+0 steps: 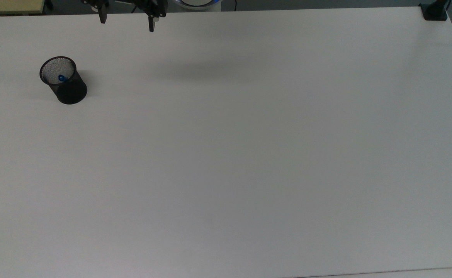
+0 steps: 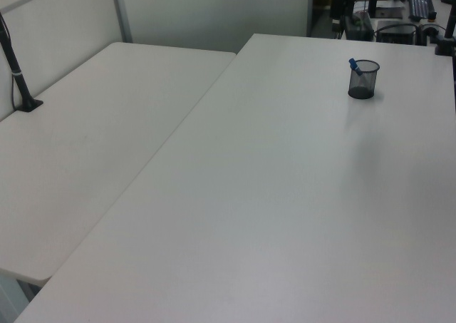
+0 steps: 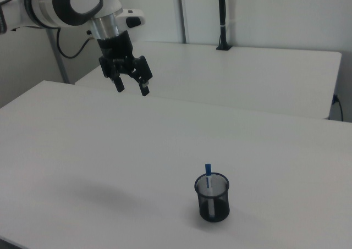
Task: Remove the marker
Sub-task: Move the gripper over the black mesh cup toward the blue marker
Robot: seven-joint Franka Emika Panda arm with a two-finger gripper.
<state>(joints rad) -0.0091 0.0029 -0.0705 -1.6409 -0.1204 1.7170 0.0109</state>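
An office or lab: white tables (image 2: 235, 195), partition panels (image 2: 50, 31), keyboard (image 2: 421, 4)

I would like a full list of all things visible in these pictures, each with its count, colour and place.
marker: one, white with blue cap, standing tilted inside the cup, its blue end above the rim.
mesh cup: one, black, upright on the table near the top view's left.
table: one, white, under the cup.
second table: one, white, adjoining on the left view's left.
clamped pole: one, black, on the second table's edge.
arm: one, white and black, at the right view's upper left.
gripper: one, black, open, hanging above the table, apart from the cup.
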